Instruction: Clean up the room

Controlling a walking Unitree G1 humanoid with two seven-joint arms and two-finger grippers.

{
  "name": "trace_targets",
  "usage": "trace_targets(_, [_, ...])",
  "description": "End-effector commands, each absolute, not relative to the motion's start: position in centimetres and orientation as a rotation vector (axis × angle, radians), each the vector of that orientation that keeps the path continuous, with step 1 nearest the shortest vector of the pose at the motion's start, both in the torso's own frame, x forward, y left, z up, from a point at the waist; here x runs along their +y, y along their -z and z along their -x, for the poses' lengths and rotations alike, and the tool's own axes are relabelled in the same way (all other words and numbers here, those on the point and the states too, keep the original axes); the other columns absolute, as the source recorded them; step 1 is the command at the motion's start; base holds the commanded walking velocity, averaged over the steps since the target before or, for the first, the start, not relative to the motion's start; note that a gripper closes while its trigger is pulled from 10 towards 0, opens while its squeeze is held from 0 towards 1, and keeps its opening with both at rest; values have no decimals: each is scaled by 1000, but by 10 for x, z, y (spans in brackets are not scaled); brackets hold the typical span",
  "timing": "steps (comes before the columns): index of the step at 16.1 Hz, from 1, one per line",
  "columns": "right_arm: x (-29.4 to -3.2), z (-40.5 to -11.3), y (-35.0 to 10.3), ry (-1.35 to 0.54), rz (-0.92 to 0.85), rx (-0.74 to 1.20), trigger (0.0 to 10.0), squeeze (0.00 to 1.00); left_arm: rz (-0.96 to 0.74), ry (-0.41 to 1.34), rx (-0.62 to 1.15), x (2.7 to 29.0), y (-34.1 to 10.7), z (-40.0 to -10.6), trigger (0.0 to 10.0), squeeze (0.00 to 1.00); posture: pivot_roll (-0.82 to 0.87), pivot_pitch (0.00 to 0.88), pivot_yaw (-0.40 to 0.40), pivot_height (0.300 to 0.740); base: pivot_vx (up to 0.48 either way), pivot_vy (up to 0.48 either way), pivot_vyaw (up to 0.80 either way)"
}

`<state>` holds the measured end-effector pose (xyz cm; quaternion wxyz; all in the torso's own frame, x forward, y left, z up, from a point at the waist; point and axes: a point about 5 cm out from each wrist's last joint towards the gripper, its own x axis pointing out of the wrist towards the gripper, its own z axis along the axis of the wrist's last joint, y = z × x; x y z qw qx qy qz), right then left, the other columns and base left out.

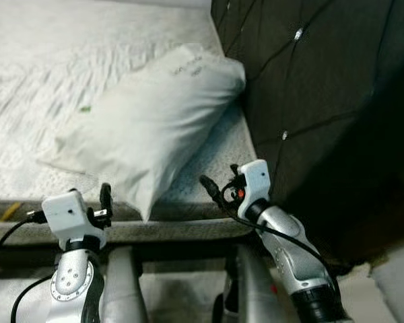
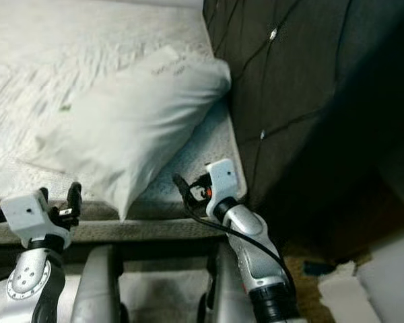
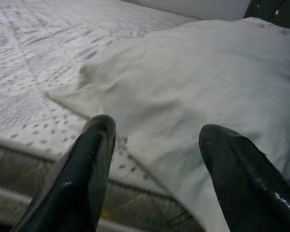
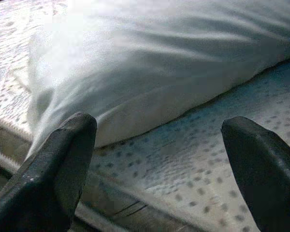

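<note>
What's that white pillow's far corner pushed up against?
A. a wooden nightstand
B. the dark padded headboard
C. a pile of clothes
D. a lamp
B: the white pillow lies on the mattress with its far corner against the dark tufted headboard.

**Tight on the right, wide open on the left**

Plenty of bare mattress off to the left, easy to get in there. Pillow sitting right in front of both grippers, one corner hanging over the bed edge. Dark tufted headboard walling off the right, touching the pillow's far corner. Only a narrow strip of mattress between pillow and headboard.
</note>
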<state>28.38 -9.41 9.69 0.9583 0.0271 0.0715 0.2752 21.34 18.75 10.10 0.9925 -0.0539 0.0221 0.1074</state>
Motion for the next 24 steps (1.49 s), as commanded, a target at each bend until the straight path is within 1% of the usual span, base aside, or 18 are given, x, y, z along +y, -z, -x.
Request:
trace_targets(1, [-96,-287,-98,-582,-51,160,10000,0,103,-216,47,186,-103,-216,10000,0,118,89,-78,531,0,0,0])
trace_targets(3, [-97,-291,-98,-618,24,150,10000,0,100,-222,44,186,-104,-217,10000,0,121,90,-79,531,0,0,0])
trace_targets(5, [-101,-299,-100,-608,30,144,10000,0,101,-227,45,186,-105,-215,10000,0,130,98,-78,531,0,0,800])
trace_targets(6, [-100,-301,-98,-622,35,156,10000,0,100,-228,45,186,-105,-215,10000,0,131,100,-77,531,0,0,0])
trace_targets(10, [-92,-309,-85,-712,117,273,10000,0,86,-229,54,188,-108,-210,10000,0,157,120,-70,531,0,0,0])
trace_targets(12, [-84,-314,-80,-788,170,338,10000,0,71,-231,68,190,-108,-204,10000,0,187,134,-66,531,0,0,0])
trace_targets(15, [-62,-322,-79,-867,215,391,10000,0,58,-243,78,195,-111,-197,10000,0,232,153,-65,531,0,0,0])
trace_targets(16, [-52,-328,-83,-874,190,397,10000,0,48,-251,84,196,-113,-193,10000,0,247,159,-62,531,0,0,0])
trace_targets(19, [-43,-333,-86,-879,140,436,10000,0,40,-258,91,198,-115,-188,10000,0,266,167,-57,531,0,0,0])
trace_targets(20, [-36,-337,-90,-869,91,451,10000,0,35,-261,95,200,-117,-184,10000,0,285,174,-47,531,0,0,0])
trace_targets(21, [-26,-342,-97,-821,-13,467,10000,0,30,-263,99,202,-119,-182,10000,0,291,173,-40,531,0,0,0])
trace_targets(23, [-21,-345,-100,-785,-70,474,10000,0,27,-263,102,203,-120,-182,10000,0,293,171,-35,531,0,0,0])
trace_targets(24, [-18,-348,-102,-706,-127,474,10000,0,24,-260,104,203,-120,-183,10000,0,290,170,-33,531,0,0,0])
